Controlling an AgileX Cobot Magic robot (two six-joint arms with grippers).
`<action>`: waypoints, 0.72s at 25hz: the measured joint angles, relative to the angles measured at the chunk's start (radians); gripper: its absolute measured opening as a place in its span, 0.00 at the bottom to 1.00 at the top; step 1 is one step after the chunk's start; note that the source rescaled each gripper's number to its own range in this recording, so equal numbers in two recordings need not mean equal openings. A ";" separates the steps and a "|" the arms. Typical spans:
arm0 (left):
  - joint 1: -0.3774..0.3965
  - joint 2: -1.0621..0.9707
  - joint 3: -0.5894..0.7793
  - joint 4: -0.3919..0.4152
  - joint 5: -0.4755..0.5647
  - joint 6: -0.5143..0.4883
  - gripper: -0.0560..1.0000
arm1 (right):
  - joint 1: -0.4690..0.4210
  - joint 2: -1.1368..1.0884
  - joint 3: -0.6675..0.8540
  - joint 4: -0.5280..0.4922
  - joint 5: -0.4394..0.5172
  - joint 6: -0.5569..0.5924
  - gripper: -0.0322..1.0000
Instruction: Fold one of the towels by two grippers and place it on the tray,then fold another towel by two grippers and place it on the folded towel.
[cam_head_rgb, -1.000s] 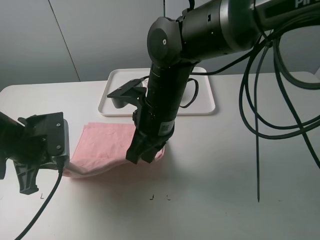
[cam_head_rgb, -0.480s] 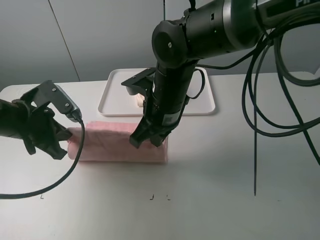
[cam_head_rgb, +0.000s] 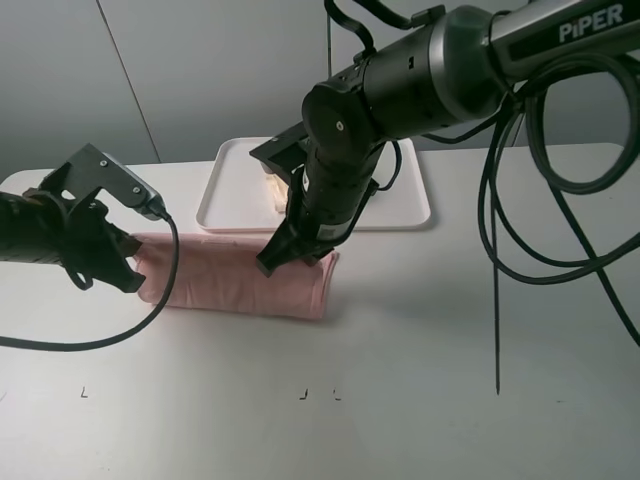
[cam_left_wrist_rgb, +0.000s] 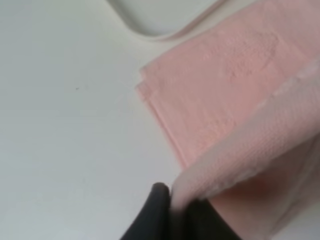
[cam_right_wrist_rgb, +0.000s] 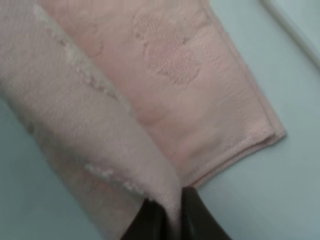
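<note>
- At mid-bench, the pink towel lies as a long folded band running 9 to 3 o'clock.
- The tray sits just beside the band at its 12 o'clock. Can't tell whether rim and towel touch.
- The left hand is at the band's 9 o'clock end, fingers narrow and pinched on the top layer's edge. The left wrist view shows that edge lifted off the layer below.
- The right hand is near the 3 o'clock end, clamped on the same top layer. The right wrist view shows the flap curling up into the fingers.
- The cream towel is on the tray's 9 o'clock side, mostly hidden behind the right arm.
- Black cables hang over the bench at 3 o'clock.
</note>
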 joint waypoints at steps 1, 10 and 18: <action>0.000 0.010 0.000 -0.002 -0.016 -0.005 0.16 | 0.000 0.000 0.000 -0.021 -0.007 0.007 0.04; 0.000 0.023 0.000 -0.029 -0.184 -0.138 0.99 | -0.001 0.000 0.008 -0.059 -0.130 0.151 0.96; 0.098 0.081 -0.116 -0.207 0.113 -0.158 0.98 | -0.080 0.000 0.008 0.138 -0.034 0.115 1.00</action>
